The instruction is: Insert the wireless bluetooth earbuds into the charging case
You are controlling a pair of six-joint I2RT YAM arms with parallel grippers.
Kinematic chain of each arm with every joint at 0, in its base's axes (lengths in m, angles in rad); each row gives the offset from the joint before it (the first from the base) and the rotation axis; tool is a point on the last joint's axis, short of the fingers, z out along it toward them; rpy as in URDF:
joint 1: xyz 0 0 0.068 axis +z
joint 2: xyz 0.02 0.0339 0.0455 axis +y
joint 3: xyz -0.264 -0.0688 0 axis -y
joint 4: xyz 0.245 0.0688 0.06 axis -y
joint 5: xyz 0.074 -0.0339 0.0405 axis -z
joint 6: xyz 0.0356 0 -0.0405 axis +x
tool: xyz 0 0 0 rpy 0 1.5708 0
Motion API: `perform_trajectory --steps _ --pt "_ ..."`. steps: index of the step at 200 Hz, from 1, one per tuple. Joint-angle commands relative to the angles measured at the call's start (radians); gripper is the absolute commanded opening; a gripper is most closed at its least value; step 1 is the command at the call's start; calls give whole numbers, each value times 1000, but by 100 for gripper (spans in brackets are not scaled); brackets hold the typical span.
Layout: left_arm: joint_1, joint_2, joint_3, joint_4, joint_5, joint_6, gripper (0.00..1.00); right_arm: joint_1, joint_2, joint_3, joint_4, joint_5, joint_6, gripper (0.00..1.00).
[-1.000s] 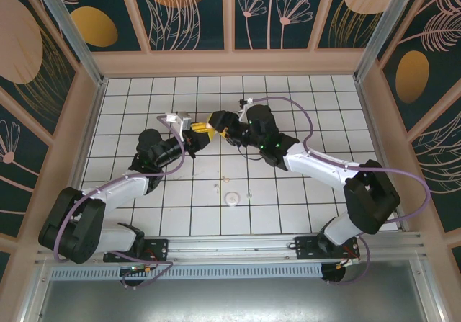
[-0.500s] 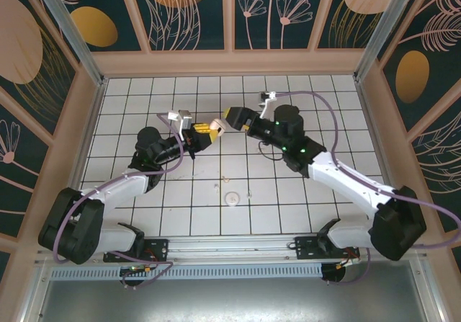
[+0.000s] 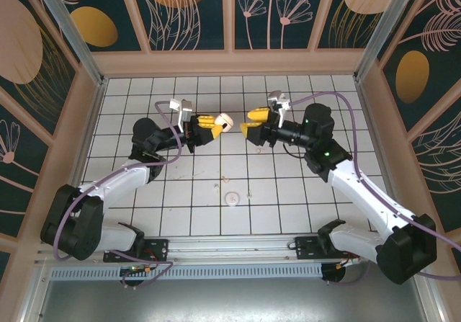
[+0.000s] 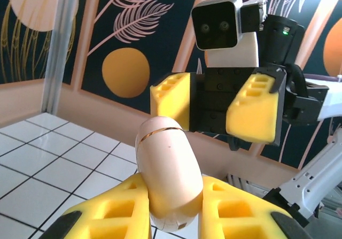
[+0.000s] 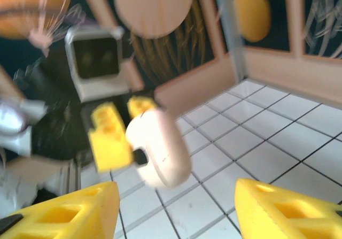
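Opening step, I judge: the left claw (image 3: 215,126) pinches the closed charging case (image 3: 226,122) aloft, while the right claw (image 3: 253,125), spread and empty, faces it nearby and must next catch the lid.

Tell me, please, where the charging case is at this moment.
In the top view the charging case is clamped in the left gripper, above the far middle of the table, just left of the open right gripper and apart from it.

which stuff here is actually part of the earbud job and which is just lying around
Job: charging case, clamped in the left gripper; right gripper, open, facing it; earbuds, presumably still inside the closed case.
Lying about: flat round pale disc; tiny pale specks on the table.
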Motion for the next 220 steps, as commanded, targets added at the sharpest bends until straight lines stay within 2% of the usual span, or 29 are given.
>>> perform_trajectory --steps 1,70,157,187,220 --pt "-1 6 52 43 76 -12 19 -22 51 123 -119 -198 -219 58" --pt "-1 3 102 12 104 4 19 -18 201 289 -219 -385 -301 54" --pt "-3 -2 105 25 94 -7 19 10 256 336 -261 -435 -342 43" --pt "-4 -9 100 25 94 -12 19 11 266 344 -259 -439 -353 34" --pt "-5 -22 93 29 80 -11 19 11 272 359 -271 -447 -364 30"
